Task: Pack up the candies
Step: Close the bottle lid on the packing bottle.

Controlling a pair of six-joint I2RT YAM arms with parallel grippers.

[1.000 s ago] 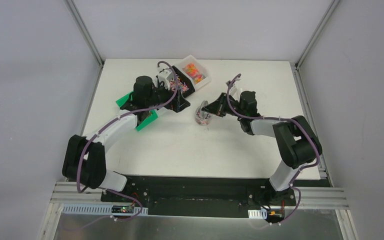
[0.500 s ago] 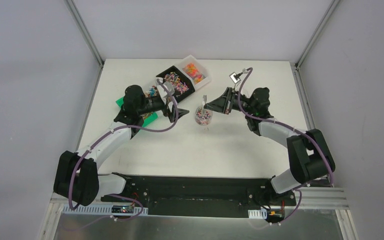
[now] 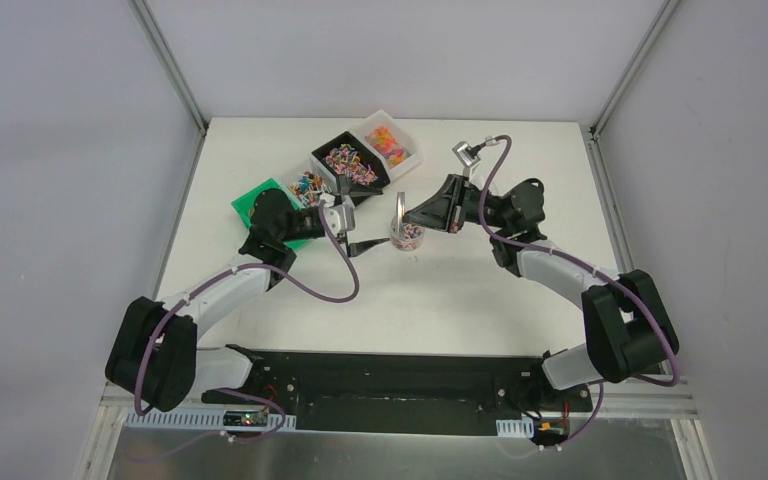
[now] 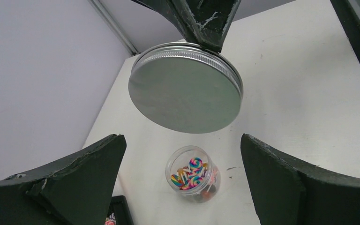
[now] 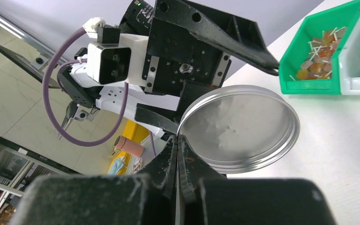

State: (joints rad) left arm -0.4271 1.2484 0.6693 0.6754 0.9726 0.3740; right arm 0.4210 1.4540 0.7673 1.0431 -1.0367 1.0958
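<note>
Hovering over a white table (image 3: 480, 300), two arms meet at the open jar (image 4: 193, 174). Bins (image 3: 317, 160) behind and to the left of the jar hold more sweets. The right gripper (image 5: 178, 138) is pinched tight on the rim of the metal lid (image 4: 185, 86), which hangs on edge high above the jar's mouth. The left gripper (image 3: 368, 245) sits just left of the jar, jaws spread wide and empty. Some candies (image 4: 190, 169) lie in the jar's lower half. Filling looks done or nearly so. Capping remains, the lid not yet seated.
</note>
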